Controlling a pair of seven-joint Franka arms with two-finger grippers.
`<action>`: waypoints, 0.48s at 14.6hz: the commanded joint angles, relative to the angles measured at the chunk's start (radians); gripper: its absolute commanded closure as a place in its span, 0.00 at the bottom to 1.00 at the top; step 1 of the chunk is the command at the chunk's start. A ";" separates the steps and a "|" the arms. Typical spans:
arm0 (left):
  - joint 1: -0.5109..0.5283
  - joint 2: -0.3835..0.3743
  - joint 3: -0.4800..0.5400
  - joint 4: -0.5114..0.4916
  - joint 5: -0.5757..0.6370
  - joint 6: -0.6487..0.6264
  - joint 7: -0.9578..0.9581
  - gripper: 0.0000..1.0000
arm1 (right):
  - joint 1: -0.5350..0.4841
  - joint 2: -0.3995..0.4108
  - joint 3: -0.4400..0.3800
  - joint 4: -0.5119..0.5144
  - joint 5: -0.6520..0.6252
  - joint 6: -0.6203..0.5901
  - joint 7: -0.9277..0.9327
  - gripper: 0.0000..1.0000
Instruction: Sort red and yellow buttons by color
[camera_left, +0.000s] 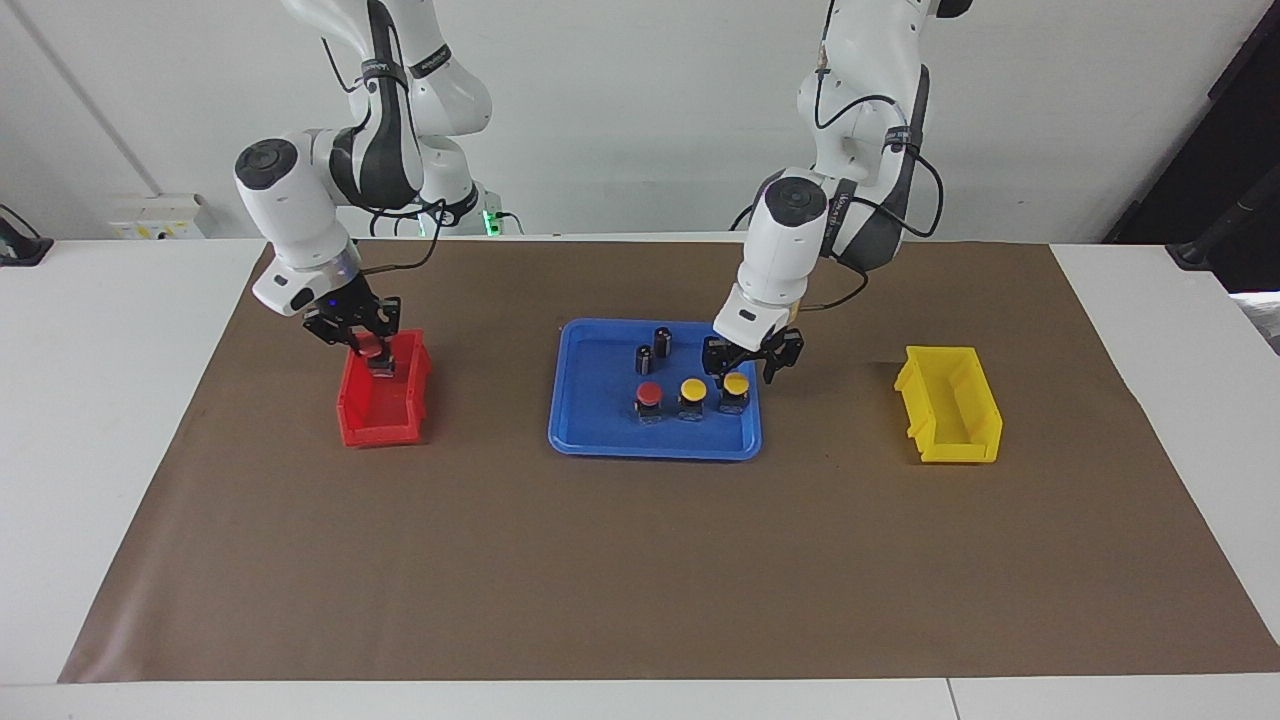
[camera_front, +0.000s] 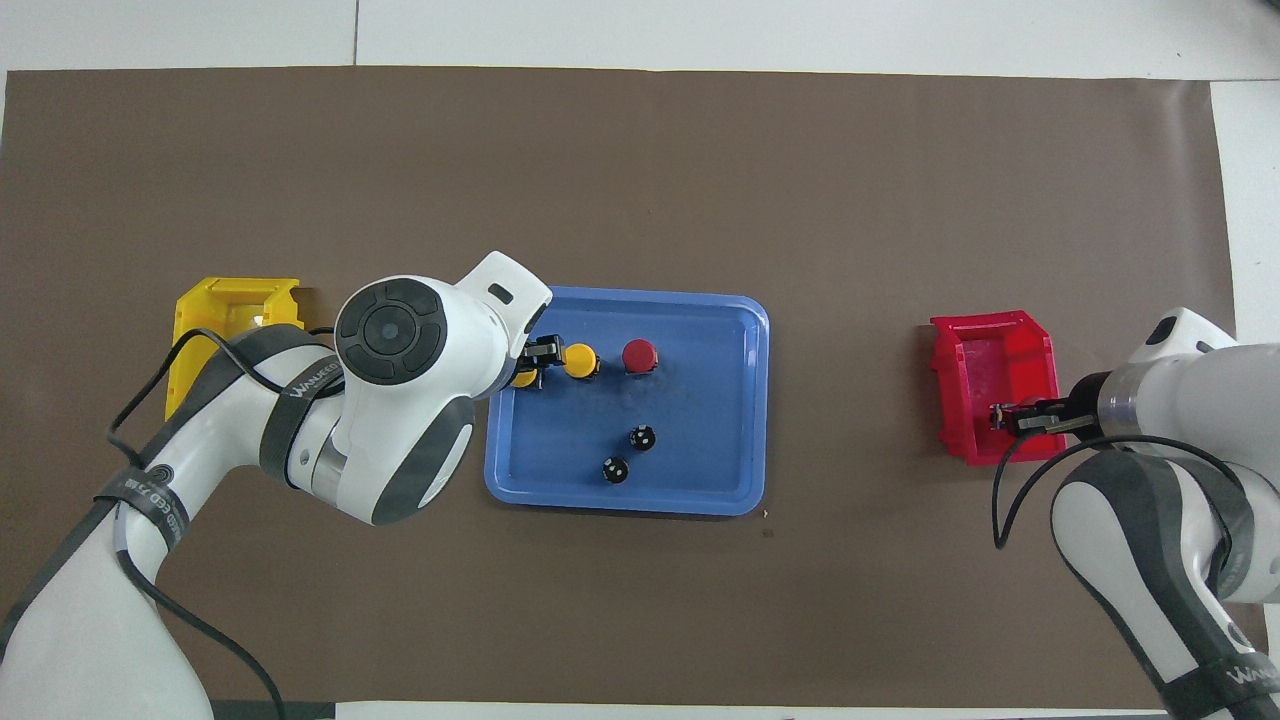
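- the blue tray is the landmark, in the middle of the brown mat.
- toward the right arm's end from the tray, the right gripper hangs over the red bin, fingers pinched on a red button; the button is not yet released.
- the left gripper is low over the tray, at the yellow button nearest the left arm's end; i cannot tell how its fingers stand, nor whether they touch the cap.
- in the tray: that button, a second yellow button beside it, a second red button next along, and two dark cylinders nearer the robots.
- the yellow bin, toward the left arm's end from the tray, looks empty.
- progress, as i judge it: no button lies in a bin yet; one red is about to land, and two yellows and one red remain.
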 joint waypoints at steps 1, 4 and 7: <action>-0.016 -0.007 0.016 -0.021 -0.017 0.027 -0.027 0.41 | -0.008 -0.005 0.009 -0.042 0.012 0.051 -0.012 0.80; -0.018 -0.007 0.014 -0.021 -0.017 0.036 -0.038 0.45 | 0.001 -0.008 0.009 -0.057 0.012 0.068 -0.010 0.80; -0.018 -0.009 0.014 -0.037 -0.015 0.059 -0.038 0.45 | 0.014 -0.010 0.007 -0.064 0.013 0.073 -0.004 0.61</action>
